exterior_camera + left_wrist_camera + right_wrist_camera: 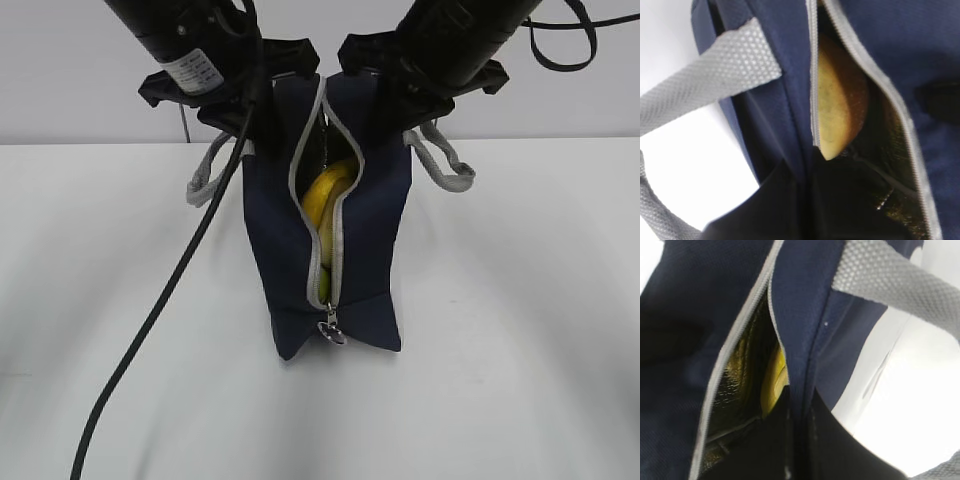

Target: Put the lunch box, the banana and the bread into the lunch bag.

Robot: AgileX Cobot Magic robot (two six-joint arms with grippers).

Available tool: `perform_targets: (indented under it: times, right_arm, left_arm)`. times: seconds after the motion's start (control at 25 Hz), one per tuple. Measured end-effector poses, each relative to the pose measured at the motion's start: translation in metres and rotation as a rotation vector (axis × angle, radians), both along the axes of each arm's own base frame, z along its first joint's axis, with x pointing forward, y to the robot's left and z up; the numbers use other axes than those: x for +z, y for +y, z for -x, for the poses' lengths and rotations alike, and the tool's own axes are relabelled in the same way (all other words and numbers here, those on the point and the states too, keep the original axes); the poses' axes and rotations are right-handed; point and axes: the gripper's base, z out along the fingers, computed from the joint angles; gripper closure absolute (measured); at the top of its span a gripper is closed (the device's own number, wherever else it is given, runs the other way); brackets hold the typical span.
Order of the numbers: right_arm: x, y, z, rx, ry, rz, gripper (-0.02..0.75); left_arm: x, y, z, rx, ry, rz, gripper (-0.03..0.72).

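The navy lunch bag [370, 250] stands upright on the white table, its grey zipper open down the front. The yellow banana [325, 195] shows through the gap, and in the right wrist view [774, 377]. The golden-brown bread [837, 110] sits inside the opening against the silvery lining [895, 200]. The lunch box is hidden. My left gripper [262, 125] pinches the bag's top left edge [775, 115], my right gripper [392, 115] the top right edge [800, 315]. Both are shut on the fabric.
Grey webbing handles hang at the bag's left [205, 180] and right [445, 160]. The metal ring pull [331, 330] lies at the zipper's low end. A black cable [170, 290] trails from the left arm across the table to the front left.
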Motion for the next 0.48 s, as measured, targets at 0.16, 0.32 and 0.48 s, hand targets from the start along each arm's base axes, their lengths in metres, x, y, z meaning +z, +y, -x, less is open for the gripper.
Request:
perform_targets:
  times: [0.16,0.32,0.48]
  right_arm:
    - [0.000,-0.001,0.000,0.000,-0.002,0.017,0.738]
    - [-0.005,-0.001,-0.003,-0.001,0.002,0.024,0.738]
    - [-0.013,0.000,-0.008,-0.004,0.010,0.039,0.738]
  left_arm:
    - [-0.003,-0.002,-0.003,0.006,-0.011,0.006,0.691]
    - [-0.009,-0.004,-0.008,0.012,-0.010,0.010,0.691]
    - [-0.015,-0.006,-0.011,0.013,0.000,0.008,0.691]
